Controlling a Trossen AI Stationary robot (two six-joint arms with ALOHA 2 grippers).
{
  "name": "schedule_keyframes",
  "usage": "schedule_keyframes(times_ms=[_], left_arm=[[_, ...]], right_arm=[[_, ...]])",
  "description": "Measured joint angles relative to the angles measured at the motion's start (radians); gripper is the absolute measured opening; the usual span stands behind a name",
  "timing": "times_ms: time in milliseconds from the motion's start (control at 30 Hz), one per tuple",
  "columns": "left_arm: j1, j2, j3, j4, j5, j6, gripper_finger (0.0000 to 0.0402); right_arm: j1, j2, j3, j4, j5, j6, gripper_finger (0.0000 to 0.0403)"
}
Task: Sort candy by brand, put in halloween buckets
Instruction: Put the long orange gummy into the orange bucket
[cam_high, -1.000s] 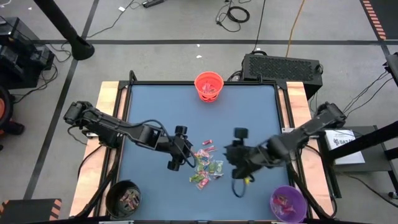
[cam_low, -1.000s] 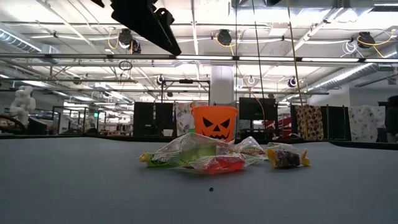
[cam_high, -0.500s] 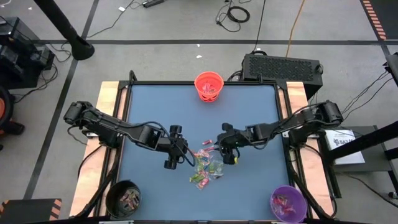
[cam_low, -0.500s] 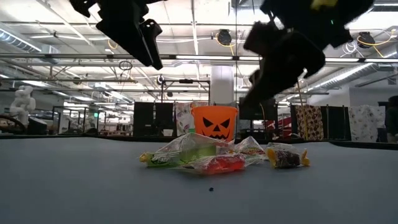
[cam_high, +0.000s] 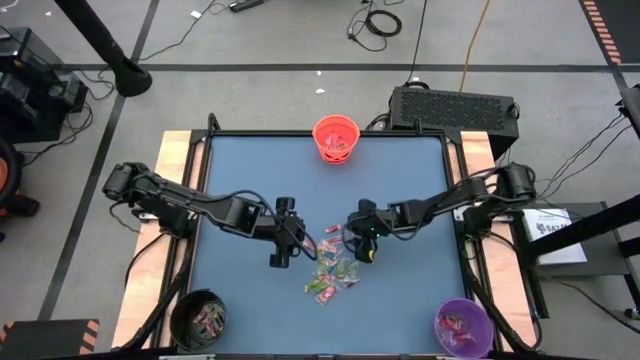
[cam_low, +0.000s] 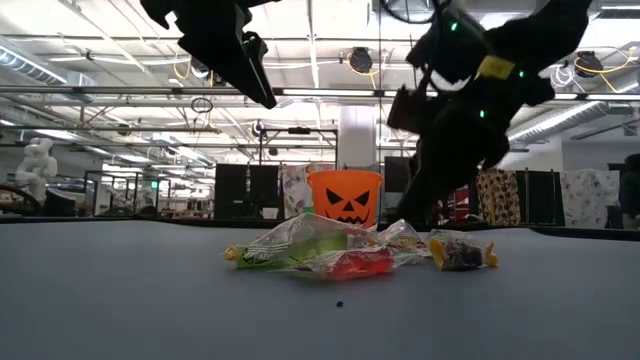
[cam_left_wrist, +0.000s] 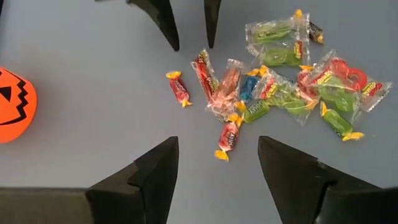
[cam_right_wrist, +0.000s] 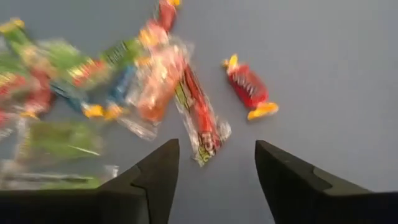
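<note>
The candy (cam_high: 333, 264) lies in a loose heap near the middle of the blue surface (cam_high: 240, 170), between the two grippers. These sweets look nearly weightless and crinkly, with slick film wrappers that will likely skate away under a glancing touch. The twisted or flared wrapper ends would probably slip or crumple, so the firmer middle of a piece is the better place to pinch — and a lone piece at the heap's edge is easier than one tangled in the overlap.

Seen from the left wrist, a small red sweet (cam_left_wrist: 179, 89) with yellow twisted ends lies apart from the heap, and another red one (cam_left_wrist: 227, 137) sits at its near edge. Long red and pink sticks lie side by side, touching; clear packets holding green and red rings overlap beyond them.

The left gripper (cam_high: 281, 243) hangs just beside the heap, its jaws spread with nothing between them. The right gripper (cam_high: 364, 243) is low at the heap's other side, jaws parted and empty in its wrist view.

Farther off, the black bucket (cam_high: 199, 318) and purple bucket (cam_high: 463, 326) stand at the near corners with candy inside; the orange bucket (cam_high: 336, 138) stands at the far edge.
</note>
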Motion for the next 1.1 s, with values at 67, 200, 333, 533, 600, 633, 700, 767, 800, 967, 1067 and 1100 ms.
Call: schedule_keyframes(times_ms=[67, 200, 333, 533, 600, 633, 700, 767, 800, 967, 1067, 1100], left_arm=[[-0.001, 0.0, 0.0, 0.0, 0.0, 0.0, 0.0228], [-0.001, 0.0, 0.0, -0.001, 0.0, 0.005, 0.0228], [-0.001, 0.0, 0.0, -0.003, 0.0, 0.008, 0.0228], [-0.001, 0.0, 0.0, -0.004, 0.0, 0.008, 0.0228], [-0.001, 0.0, 0.0, -0.004, 0.0, 0.009, 0.0228], [-0.001, 0.0, 0.0, -0.005, 0.0, 0.009, 0.0228], [-0.001, 0.0, 0.0, -0.005, 0.0, 0.009, 0.0228], [-0.001, 0.0, 0.0, -0.005, 0.0, 0.01, 0.0228], [-0.001, 0.0, 0.0, -0.005, 0.0, 0.01, 0.0228], [-0.001, 0.0, 0.0, -0.006, 0.0, 0.01, 0.0228], [-0.001, 0.0, 0.0, -0.007, 0.0, 0.01, 0.0228], [-0.001, 0.0, 0.0, -0.007, 0.0, 0.01, 0.0228]], right_arm=[[-0.001, 0.038, 0.0, 0.014, -0.001, 0.0, 0.021], [-0.001, 0.083, 0.005, 0.034, 0.003, -0.003, 0.0204], [-0.002, 0.096, 0.007, 0.042, 0.004, -0.009, 0.016], [-0.002, 0.068, 0.004, 0.021, -0.008, -0.048, 0.0045], [-0.002, 0.049, 0.002, 0.01, -0.009, -0.071, 0.0014], [-0.002, 0.036, 0.001, 0.009, -0.009, -0.081, 0.0008], [-0.001, 0.002, 0.001, 0.016, -0.007, -0.094, 0.0007], [0.003, -0.037, 0.002, 0.013, -0.005, -0.109, 0.0004], [0.006, -0.06, 0.002, 0.005, -0.004, -0.117, 0.0002], [0.024, -0.224, 0.004, -0.058, 0.074, -0.15, 0.0001], [0.039, -0.332, 0.032, -0.163, 0.169, -0.184, 0.0001], [0.047, -0.365, 0.047, -0.196, 0.214, -0.205, 0.0001]])
